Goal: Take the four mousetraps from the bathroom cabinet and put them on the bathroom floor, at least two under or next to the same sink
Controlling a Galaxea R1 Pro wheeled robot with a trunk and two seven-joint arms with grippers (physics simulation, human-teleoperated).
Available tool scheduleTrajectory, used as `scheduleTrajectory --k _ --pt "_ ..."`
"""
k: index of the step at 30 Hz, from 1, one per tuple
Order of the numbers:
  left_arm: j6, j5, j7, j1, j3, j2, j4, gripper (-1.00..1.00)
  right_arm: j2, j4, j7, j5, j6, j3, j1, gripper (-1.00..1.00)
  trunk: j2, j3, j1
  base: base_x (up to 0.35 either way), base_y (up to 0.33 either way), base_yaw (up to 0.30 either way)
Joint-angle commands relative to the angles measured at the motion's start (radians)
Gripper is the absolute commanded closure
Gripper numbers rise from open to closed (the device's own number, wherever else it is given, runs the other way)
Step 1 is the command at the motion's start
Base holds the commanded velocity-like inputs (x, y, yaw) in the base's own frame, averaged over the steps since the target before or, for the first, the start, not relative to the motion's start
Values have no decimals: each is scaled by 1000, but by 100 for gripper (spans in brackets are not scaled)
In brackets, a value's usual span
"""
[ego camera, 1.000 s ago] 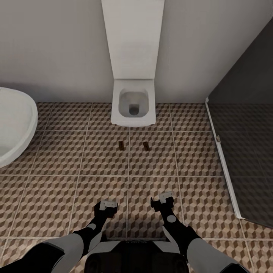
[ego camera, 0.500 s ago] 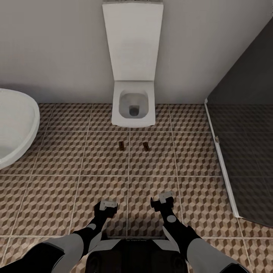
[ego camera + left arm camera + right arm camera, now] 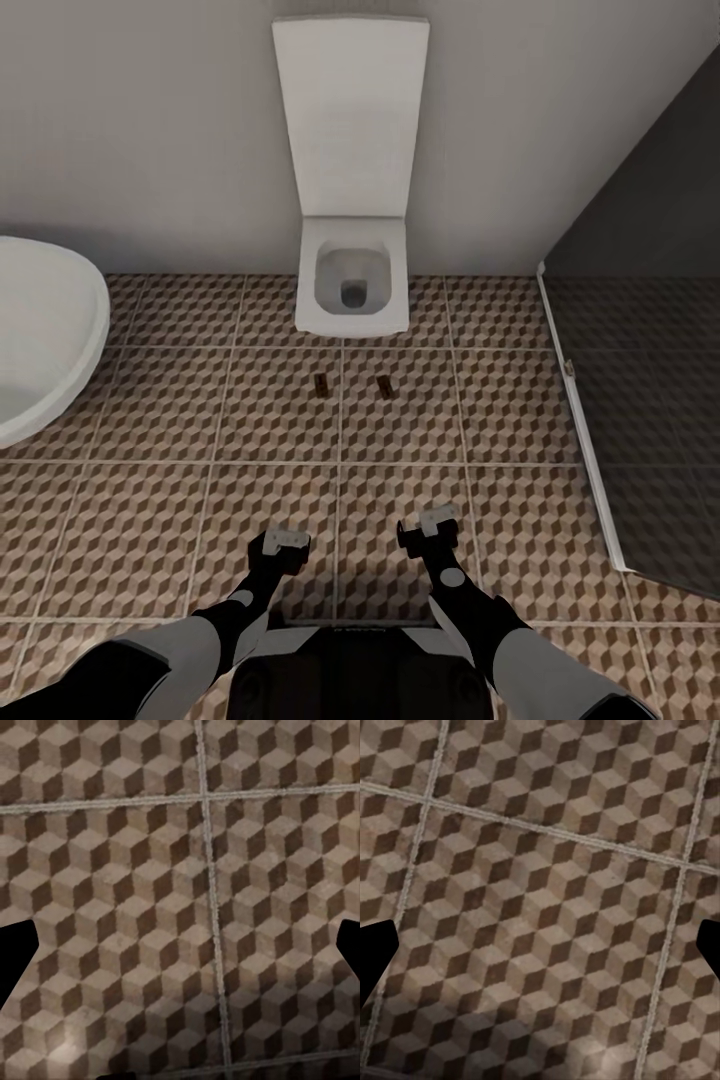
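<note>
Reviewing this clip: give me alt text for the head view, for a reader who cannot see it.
Two small brown mousetraps lie side by side, apart, on the cube-patterned bathroom floor in front of a white square toilet. Both grippers, left and right, hang empty above the tiles nearer the camera; a white sink is at left, a dark shower at right.

Head view: toilet (image 3: 352, 290) at 12 o'clock against the back wall (image 3: 150, 120), its raised lid (image 3: 350, 110) leaning on that wall. Two mousetraps (image 3: 321, 385) on the bathroom floor (image 3: 150, 520) just in front of the toilet bowl, side by side, apart; second one (image 3: 383, 385) on the neighbouring tile. Sink (image 3: 40, 340) at 9 o'clock, near the wall. Shower enclosure (image 3: 640, 380) at 3 o'clock. Left gripper (image 3: 285, 541) at 7 o'clock and right gripper (image 3: 432, 524) at 5 o'clock, well short of the mousetraps, above bare tiles.
</note>
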Motion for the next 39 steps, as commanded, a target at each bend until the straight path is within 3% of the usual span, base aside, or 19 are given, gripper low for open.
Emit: scheduleTrajectory --k 1,21,32,39 --pt "-7 7 3 -1 -9 -1 4 -100 0 1 -7 -7 -3 8 -1 -100 7 3 -4 0 0 0" --pt "-6 8 3 -1 -9 0 4 -100 0 1 -7 -7 -29 9 -1 -100 147 66 -80 0 0 -1" --pt "-6 8 3 -1 -9 2 4 -100 0 34 -7 -5 -59 8 0 -100 224 115 -123 0 0 -70" --pt "-6 10 3 -1 -8 17 4 -100 -2 41 -7 -5 -60 8 0 -100 273 148 -149 0 0 -85"
